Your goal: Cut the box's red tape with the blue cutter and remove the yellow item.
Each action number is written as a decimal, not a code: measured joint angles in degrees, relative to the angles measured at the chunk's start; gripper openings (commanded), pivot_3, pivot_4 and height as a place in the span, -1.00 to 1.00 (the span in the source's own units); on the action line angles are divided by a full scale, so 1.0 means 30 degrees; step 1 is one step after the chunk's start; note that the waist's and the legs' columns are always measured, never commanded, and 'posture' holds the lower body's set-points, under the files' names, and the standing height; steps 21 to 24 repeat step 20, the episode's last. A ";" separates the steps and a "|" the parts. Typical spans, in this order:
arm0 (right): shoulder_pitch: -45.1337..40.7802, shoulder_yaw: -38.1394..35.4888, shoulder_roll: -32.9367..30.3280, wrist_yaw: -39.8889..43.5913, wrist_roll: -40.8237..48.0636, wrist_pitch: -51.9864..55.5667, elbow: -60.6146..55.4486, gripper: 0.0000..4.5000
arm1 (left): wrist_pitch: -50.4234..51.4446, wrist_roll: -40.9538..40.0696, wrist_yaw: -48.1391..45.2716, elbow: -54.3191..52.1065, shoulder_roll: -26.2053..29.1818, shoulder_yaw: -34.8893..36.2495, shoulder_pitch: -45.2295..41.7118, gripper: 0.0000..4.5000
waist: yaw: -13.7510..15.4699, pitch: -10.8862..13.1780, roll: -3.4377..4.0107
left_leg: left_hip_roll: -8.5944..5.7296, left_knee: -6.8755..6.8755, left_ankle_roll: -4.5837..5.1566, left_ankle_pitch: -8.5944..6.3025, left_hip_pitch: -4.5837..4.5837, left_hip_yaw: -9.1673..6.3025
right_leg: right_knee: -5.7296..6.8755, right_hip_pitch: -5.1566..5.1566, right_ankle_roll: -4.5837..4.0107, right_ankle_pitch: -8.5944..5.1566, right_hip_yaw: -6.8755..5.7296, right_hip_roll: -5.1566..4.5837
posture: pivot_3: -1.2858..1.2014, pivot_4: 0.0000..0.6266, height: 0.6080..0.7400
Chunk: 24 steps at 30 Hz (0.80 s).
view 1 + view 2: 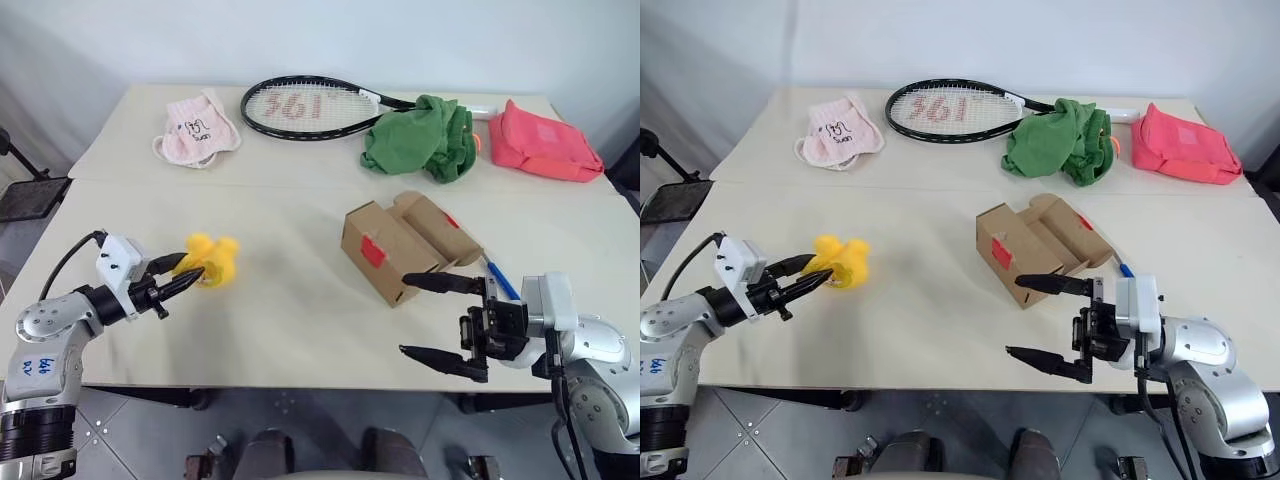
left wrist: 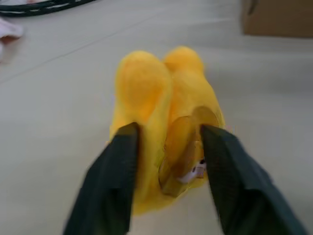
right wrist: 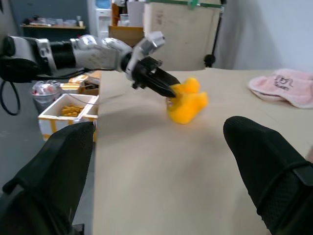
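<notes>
Holding the yellow item (image 1: 210, 259) out over the near-left part of the table (image 1: 280, 320), the left gripper (image 1: 185, 276) has its two fingers on either side of the toy; in the left wrist view the jaws look slack rather than clamped, so whether it's still gripped or just released is unclear. Toy sits low at the tabletop, well apart from the box, which reads as the drop-off spot. Far-left: pink cloth (image 1: 197, 127), then a racket (image 1: 310, 105) and a green cloth (image 1: 420, 138) along the back edge. Centre-right: the box (image 1: 400, 245) lies with flaps open, red tape (image 1: 372, 250) in view on its near face, likely already cut through. The blue cutter (image 1: 499, 278) lies just beside the box on its right, set down. Right gripper (image 1: 440, 320) hangs empty, jaws wide apart, near the box, still moving, probably after steadying it. Coral pouch (image 1: 545, 142) far-right.
</notes>
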 measured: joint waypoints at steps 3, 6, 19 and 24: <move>0.0052 -0.0857 -0.0278 -0.0141 -0.0264 -0.0235 0.0606 1.00 | 0.0072 -0.0559 -0.1595 0.0311 0.1650 0.1012 0.0666 0.24 | -0.0044 0.0003 0.0005 | 0.0004 -0.0026 0.0000 -0.0002 0.0013 0.0020 | -0.0016 -0.0005 -0.0004 -0.0002 0.0003 0.0000 | 0.03 -0.52 1.00; 0.0123 -0.1170 -0.0367 -0.0132 -0.0419 -0.0370 0.0909 1.00 | -0.0346 -0.0749 -0.2823 0.0971 0.2690 0.2042 0.1196 0.24 | -0.0037 0.0007 0.0014 | 0.0010 -0.0043 0.0001 -0.0002 0.0022 0.0028 | -0.0022 -0.0005 -0.0007 -0.0004 0.0005 0.0005 | 0.03 -0.52 1.00; 0.1137 -0.2584 -0.0700 0.0394 -0.1669 -0.2012 0.2666 1.00 | -0.4208 -0.0621 -0.2911 -0.0234 0.0584 0.5535 0.6660 0.24 | 0.0035 0.0008 0.0015 | 0.0076 -0.0050 0.0022 -0.0082 0.0050 0.0169 | -0.0117 -0.0003 -0.0010 -0.0005 -0.0029 0.0017 | 0.03 -0.52 1.00; 0.1110 -0.2528 -0.0695 0.0357 -0.1668 -0.2012 0.2490 1.00 | -0.4185 -0.0677 -0.2890 -0.0669 0.0584 0.5495 0.6783 0.24 | 0.0031 0.0008 0.0016 | 0.0074 -0.0051 0.0023 -0.0084 0.0052 0.0182 | -0.0126 -0.0003 -0.0010 -0.0005 -0.0016 0.0015 | 0.03 -0.52 1.00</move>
